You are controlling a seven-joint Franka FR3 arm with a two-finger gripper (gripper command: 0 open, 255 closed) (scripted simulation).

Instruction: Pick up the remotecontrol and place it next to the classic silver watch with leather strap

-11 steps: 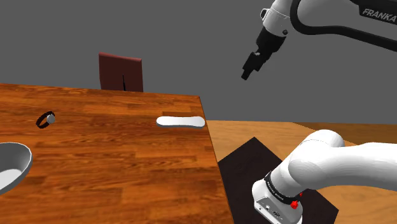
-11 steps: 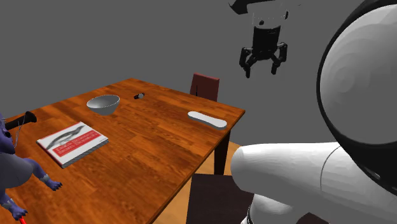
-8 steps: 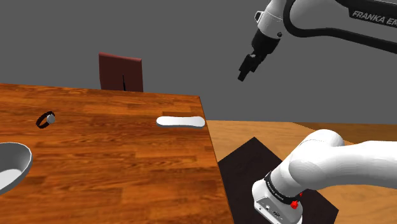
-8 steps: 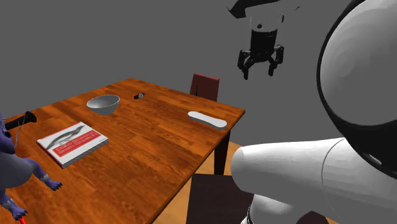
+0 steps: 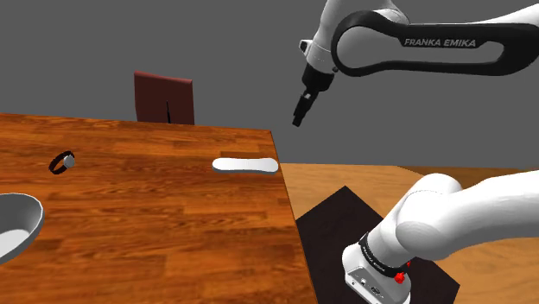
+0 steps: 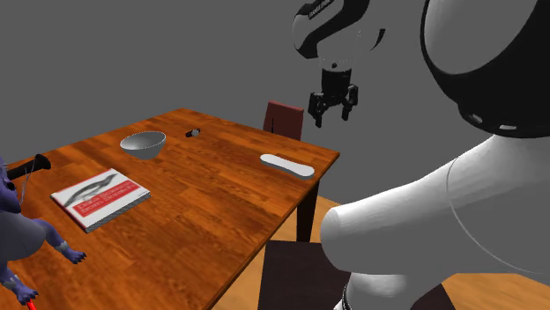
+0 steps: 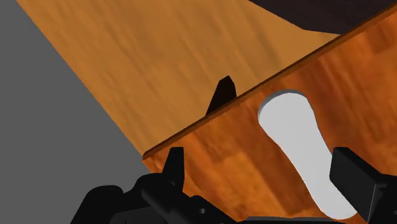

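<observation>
Even, diffuse light across all views; moderate brightness.
You get soft light that seems to fall from above: the arm (image 5: 449,216) is white on its upper faces and grey beneath. The wooden table (image 5: 155,216) glows an even warm tone, the bowl (image 5: 22,212) grades from grey to white inside, the remote control (image 7: 294,137) reads flat white, and the wall (image 5: 86,43) is uniform grey.

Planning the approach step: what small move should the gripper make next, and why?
Probably lower toward the white remote, shifting further over the table. The gripper hangs open high above the table's edge, touching nothing, and in the wrist view the remote lies nearer one finger than centred between them.
</observation>
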